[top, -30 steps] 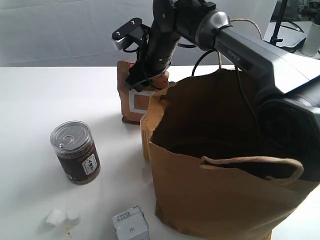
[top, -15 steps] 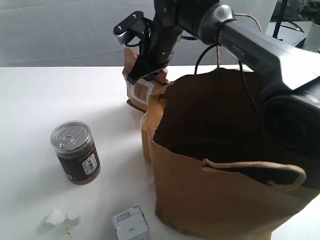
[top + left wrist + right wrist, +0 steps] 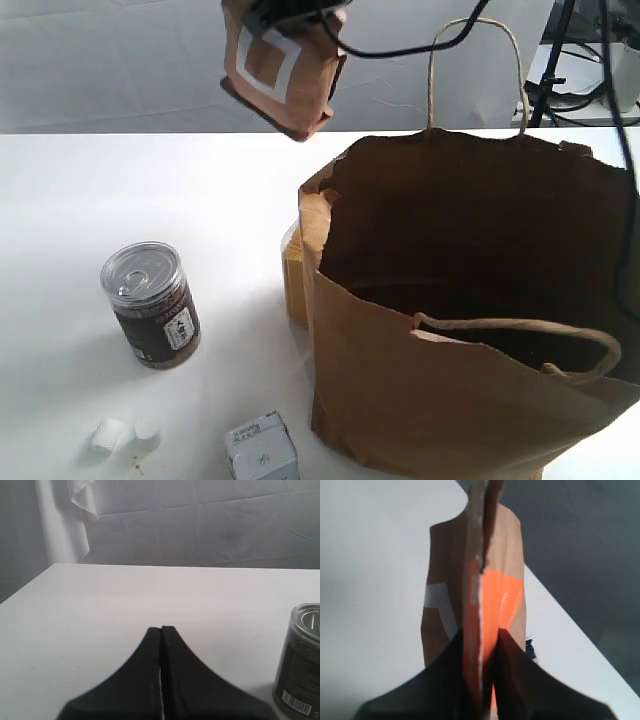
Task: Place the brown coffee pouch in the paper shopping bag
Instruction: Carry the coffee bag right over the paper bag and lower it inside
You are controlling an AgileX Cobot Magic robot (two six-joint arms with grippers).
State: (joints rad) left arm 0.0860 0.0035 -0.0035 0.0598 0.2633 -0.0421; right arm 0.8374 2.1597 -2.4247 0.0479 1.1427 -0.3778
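The brown coffee pouch [image 3: 280, 65] hangs tilted in the air, high above the table and just left of the far rim of the paper shopping bag [image 3: 450, 400]. Its grey square outline faces the exterior camera. My right gripper [image 3: 481, 632] is shut on the orange-red top strip of the pouch [image 3: 506, 595]; in the exterior view that gripper is almost wholly cut off by the top edge. The bag stands open at the right with its loop handles up. My left gripper [image 3: 161, 628] is shut with nothing in it, well above the white table.
A dark jar with a silver pull-tab lid [image 3: 150, 305] stands left of the bag and also shows in the left wrist view [image 3: 300, 675]. A small white box [image 3: 262, 452] and white lumps [image 3: 110, 436] lie near the front edge. Something yellow [image 3: 294, 270] sits against the bag's left side.
The right gripper has lifted the pouch off the table, up and slightly toward the bag's opening, and the arm has risen out of the exterior view. Jar, box and bag stayed put.
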